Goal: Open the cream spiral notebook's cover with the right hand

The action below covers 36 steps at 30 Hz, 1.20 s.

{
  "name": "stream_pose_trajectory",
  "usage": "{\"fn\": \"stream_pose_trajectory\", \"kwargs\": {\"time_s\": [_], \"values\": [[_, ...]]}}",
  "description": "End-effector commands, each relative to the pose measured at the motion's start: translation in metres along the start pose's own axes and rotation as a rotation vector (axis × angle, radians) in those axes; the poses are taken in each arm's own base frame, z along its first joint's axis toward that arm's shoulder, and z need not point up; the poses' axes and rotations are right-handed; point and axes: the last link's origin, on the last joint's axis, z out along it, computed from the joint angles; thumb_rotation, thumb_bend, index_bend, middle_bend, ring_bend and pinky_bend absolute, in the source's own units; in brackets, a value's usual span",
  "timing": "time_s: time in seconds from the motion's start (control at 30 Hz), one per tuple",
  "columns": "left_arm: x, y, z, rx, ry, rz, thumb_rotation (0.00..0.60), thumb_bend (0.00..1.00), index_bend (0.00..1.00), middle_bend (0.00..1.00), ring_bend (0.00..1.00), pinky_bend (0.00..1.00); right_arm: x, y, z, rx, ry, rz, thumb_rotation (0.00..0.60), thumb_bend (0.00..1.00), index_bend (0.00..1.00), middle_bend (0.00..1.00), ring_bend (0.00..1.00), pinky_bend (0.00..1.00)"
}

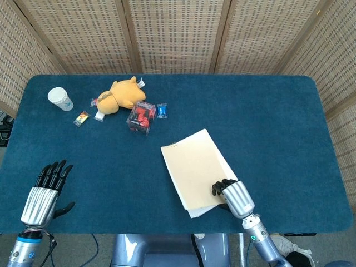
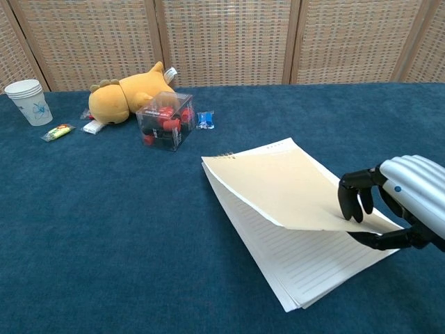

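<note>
The cream spiral notebook (image 1: 193, 167) (image 2: 278, 188) lies skewed on the blue table, its spiral edge toward the far left. Its cover is lifted a little at the near right corner, and lined pages (image 2: 299, 261) show beneath. My right hand (image 1: 236, 197) (image 2: 400, 209) pinches that cover corner between thumb and fingers at the table's near edge. My left hand (image 1: 43, 192) rests open at the near left, far from the notebook, with its fingers spread.
At the back left sit a yellow plush toy (image 1: 119, 94), a clear box of red pieces (image 1: 141, 117), a small blue packet (image 1: 162, 110), some small wrapped sweets (image 1: 82, 118) and a paper cup (image 1: 59, 98). Woven screens stand behind the table.
</note>
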Motion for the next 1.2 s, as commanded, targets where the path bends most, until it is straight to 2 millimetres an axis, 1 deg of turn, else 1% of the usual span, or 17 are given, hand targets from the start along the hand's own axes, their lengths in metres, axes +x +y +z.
{"fn": "stream_pose_trajectory", "kwargs": {"time_s": [0.03,0.33,0.53,0.7,1.2], "values": [[-0.001,0.001,0.0,-0.003,-0.005,0.002,0.6,0.01,0.0,0.0,0.0,0.06,0.001,0.003,-0.007,-0.008,-0.005,-0.006,0.6,0.64,0.75,0.73,0.63,0.8],[0.0,0.001,0.0,-0.005,-0.003,0.0,0.6,0.01,0.0,0.0,0.0,0.06,0.007,0.013,-0.026,-0.006,-0.017,-0.041,0.6,0.64,0.75,0.73,0.64,0.81],[0.0,0.002,0.0,-0.009,-0.003,-0.002,0.6,0.01,0.0,0.0,0.0,0.06,0.012,0.015,-0.033,0.0,-0.018,-0.045,0.6,0.64,0.75,0.73,0.64,0.81],[0.0,0.003,0.0,-0.012,-0.005,-0.003,0.6,0.01,0.0,0.0,0.0,0.06,0.012,0.019,-0.04,-0.014,-0.036,-0.066,0.6,0.64,0.75,0.74,0.64,0.81],[-0.001,0.005,-0.001,-0.017,-0.009,-0.003,0.6,0.01,0.0,0.0,0.0,0.06,0.026,0.052,-0.058,-0.077,-0.062,-0.131,0.6,0.64,0.75,0.74,0.64,0.81]]}}
